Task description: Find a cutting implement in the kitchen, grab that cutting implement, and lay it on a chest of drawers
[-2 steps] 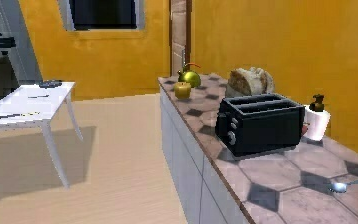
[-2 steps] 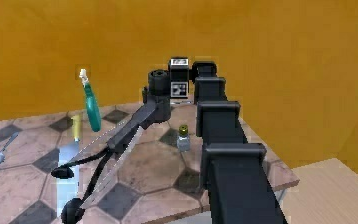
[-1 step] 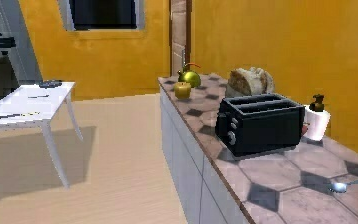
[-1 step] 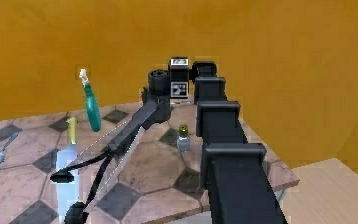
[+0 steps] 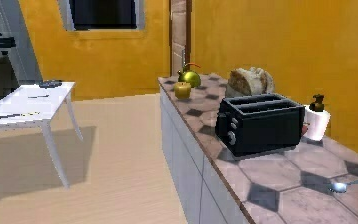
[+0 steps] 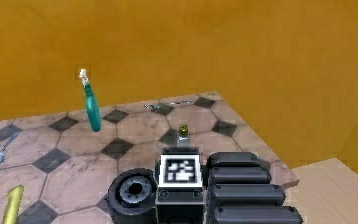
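Stage: early, the search phase by the look of it. The robot stands alongside a kitchen counter (image 5: 287,175) with a hexagon-tiled top.

Forward view, on the counter:
- black toaster (image 5: 259,122)
- loaf of bread (image 5: 250,80)
- yellow-green kettle (image 5: 190,74)
- apple (image 5: 183,90)
- white dispenser bottle (image 5: 315,118) with a dark pump
- spoon (image 5: 339,186) at the lower right

A white table (image 5: 47,106) stands well apart at the forward view's left, with a thin dark thing (image 5: 7,116) lying on it.

Arm side view:
- teal bottle (image 6: 90,100), upright
- small shaker-like thing (image 6: 184,131) beyond the arm's marker square (image 6: 180,170)
- yellow stick-shaped thing (image 6: 11,203) at the lower left
- slim silvery strip (image 6: 172,104) lying near the counter's far edge, the likeliest candidate for the cutting implement but too small to be sure

The gripper (image 6: 132,192) is a dark body low in the arm side view, and its far end cannot be made out. It is not possible to tell how its fingers stand or whether it holds anything.

Judged progress: the kitchen is reached, and the implement is not yet surely picked out. The grab and the laying on the chest of drawers are both left to do.
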Controlling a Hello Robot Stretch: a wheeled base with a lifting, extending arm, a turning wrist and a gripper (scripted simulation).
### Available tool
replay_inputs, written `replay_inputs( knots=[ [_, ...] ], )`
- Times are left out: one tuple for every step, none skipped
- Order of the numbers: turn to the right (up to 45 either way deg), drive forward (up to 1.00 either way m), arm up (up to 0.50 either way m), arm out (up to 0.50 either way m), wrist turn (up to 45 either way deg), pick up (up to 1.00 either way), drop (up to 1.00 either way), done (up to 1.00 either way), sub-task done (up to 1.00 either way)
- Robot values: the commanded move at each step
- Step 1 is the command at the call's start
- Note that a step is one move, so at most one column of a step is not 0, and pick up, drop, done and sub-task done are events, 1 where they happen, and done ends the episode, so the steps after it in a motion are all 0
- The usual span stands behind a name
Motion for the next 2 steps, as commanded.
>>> replay_inputs(
  knots=[
    [-45.0,0.00,0.00,0.00,0.0,0.00,0.00,0.00,0.00],
    [-33.0,0.00,0.00,0.00,0.0,0.00,0.00,0.00,0.00]
  ],
)
